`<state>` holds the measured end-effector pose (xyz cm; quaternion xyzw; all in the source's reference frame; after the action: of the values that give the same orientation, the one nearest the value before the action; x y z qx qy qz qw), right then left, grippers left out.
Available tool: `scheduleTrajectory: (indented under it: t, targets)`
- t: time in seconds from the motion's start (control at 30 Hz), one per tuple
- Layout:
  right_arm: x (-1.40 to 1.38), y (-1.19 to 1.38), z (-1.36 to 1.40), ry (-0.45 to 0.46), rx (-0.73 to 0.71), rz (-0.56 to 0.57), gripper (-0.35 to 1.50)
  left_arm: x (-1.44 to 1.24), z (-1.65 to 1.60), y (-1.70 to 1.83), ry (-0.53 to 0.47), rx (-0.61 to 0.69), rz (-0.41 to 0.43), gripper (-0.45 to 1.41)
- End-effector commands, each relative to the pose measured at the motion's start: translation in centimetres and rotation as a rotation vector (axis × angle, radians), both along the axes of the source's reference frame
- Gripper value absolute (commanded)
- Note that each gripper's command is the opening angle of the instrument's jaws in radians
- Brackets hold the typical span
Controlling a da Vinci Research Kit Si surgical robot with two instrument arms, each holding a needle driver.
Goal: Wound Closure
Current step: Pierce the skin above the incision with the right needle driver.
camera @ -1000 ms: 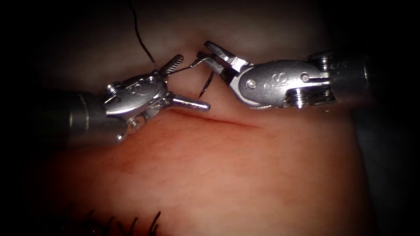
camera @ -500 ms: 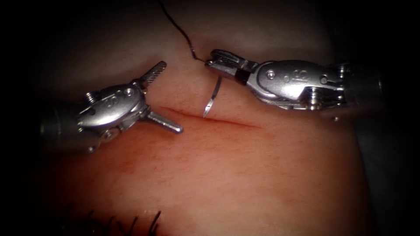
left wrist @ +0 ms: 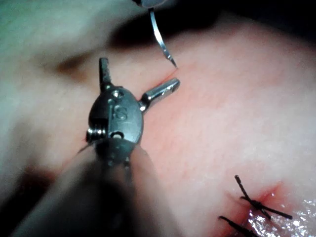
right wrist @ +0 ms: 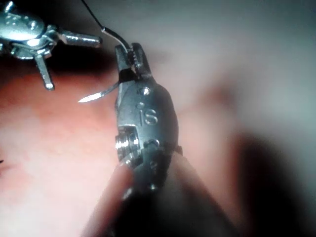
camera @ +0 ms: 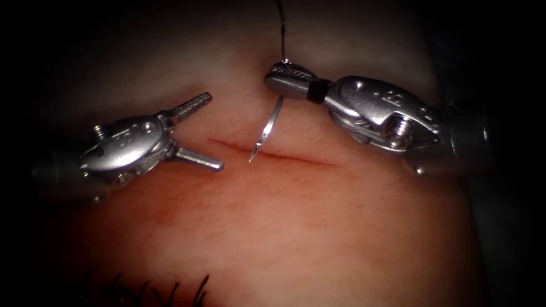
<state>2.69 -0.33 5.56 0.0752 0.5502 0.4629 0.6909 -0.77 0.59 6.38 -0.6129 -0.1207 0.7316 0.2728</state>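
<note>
Since the handover a second ago, the right pincer grips the needle near its tail — tip just above the cut; the left pincer gapes empty, backed off.

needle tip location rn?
Endoscope view: the needle hangs from the right arm's end effector, gripped near its thread end. Its tip sits just over the cut, not in the tissue, right of the open, empty left end effector.

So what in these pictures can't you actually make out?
- Thread: runs off the endoscope view's upper edge, so its far end is cut off.
- Needle: its gripped stretch is hidden inside the right tool.
- Needle tip and cut: touching or just above, too small to tell.
</note>
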Motion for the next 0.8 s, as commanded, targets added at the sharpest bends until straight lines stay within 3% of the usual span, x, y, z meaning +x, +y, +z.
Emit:
scheduleTrajectory:
  t: [0.03, 0.07, 0.23, 0.37, 0.53, 0.8]
  targets:
    - [0.06, 0.01, 0.09, -0.006, -0.022, -0.008, -0.35, -0.03, 0.08, 0.00, 0.007, -0.003, 0.016, 0.79]
    - [0.06, 0.02, 0.10, -0.010, -0.033, -0.010, -0.35, -0.01, 0.11, 0.00, 0.013, -0.006, 0.028, 0.74]
    - [0.09, 0.10, 0.20, -0.030, -0.118, -0.034, -0.35, 0.10, 0.28, -0.02, 0.028, -0.029, 0.096, 0.12]
    - [0.13, 0.17, 0.30, -0.041, -0.179, -0.061, -0.35, 0.13, 0.42, -0.07, 0.090, -0.046, 0.120, -0.13]
    - [0.18, 0.20, 0.47, -0.058, -0.270, -0.098, -0.35, 0.05, 0.60, -0.18, 0.231, -0.081, 0.130, -0.27]
    - [0.31, 0.26, 0.67, -0.091, -0.373, -0.139, -0.35, -0.16, 0.92, -0.35, 0.425, -0.111, 0.149, -0.25]
